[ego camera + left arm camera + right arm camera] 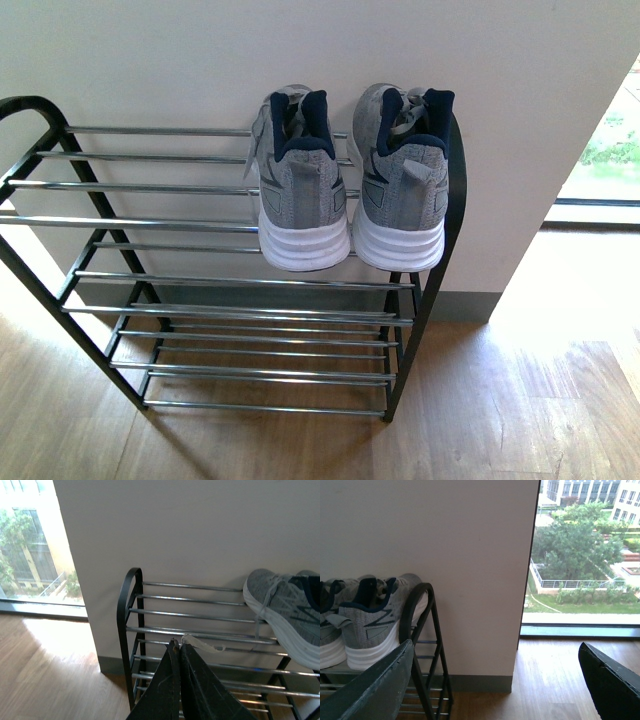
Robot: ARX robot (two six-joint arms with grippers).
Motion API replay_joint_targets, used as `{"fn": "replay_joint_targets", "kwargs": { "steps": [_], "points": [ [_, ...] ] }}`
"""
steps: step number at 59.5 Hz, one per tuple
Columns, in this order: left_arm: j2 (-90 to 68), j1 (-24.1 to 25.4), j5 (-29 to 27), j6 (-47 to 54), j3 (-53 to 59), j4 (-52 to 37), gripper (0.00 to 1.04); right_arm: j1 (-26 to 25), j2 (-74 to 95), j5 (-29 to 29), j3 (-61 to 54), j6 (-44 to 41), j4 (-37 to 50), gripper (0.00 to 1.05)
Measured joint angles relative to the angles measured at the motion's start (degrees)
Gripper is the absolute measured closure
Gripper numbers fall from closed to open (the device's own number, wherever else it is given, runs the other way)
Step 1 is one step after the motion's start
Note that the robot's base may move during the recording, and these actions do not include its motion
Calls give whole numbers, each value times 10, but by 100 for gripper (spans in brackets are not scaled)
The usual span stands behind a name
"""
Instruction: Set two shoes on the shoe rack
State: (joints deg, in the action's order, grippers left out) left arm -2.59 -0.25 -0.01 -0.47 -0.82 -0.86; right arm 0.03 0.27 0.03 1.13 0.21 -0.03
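Plain off-white wall (pixel 150 60) with grey skirting (pixel 450 305) at its base. Light brown wood-plank floor (pixel 500 400). Tall window (pixel 580 555) past the wall's corner, dark frame. Outside it are trees (pixel 575 535), a lawn (pixel 580 607) and buildings (pixel 625 495). Second window (pixel 30 545) at the other side. Bright daylight patches on the floor near both.

**Two sneakers side by side at the right end of the top tier**

The shoe rack (pixel 200 222) stands on the floor (pixel 500 420) with its back against the wall (pixel 150 60). On its top tier, at the right end, two sneakers sit side by side, heels toward the room and toes toward the wall. The left sneaker (pixel 300 190) is just beside the right sneaker (pixel 402 190), which lies against the rack's right end frame. A window (pixel 610 140) lies further right, past the wall's corner.
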Motion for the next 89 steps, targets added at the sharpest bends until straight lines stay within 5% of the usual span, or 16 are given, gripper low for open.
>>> {"fn": "replay_joint_targets", "kwargs": {
  "steps": [16, 47, 89],
  "points": [
    [16, 0, 0, 0, 0, 9, 102, 0, 0, 0, 0, 0, 0, 9],
    [17, 0, 0, 0, 0, 9, 9, 0, 0, 0, 0, 0, 0, 9],
    [17, 0, 0, 2, 0, 9, 9, 0, 0, 0, 0, 0, 0, 9]
  ]
}}
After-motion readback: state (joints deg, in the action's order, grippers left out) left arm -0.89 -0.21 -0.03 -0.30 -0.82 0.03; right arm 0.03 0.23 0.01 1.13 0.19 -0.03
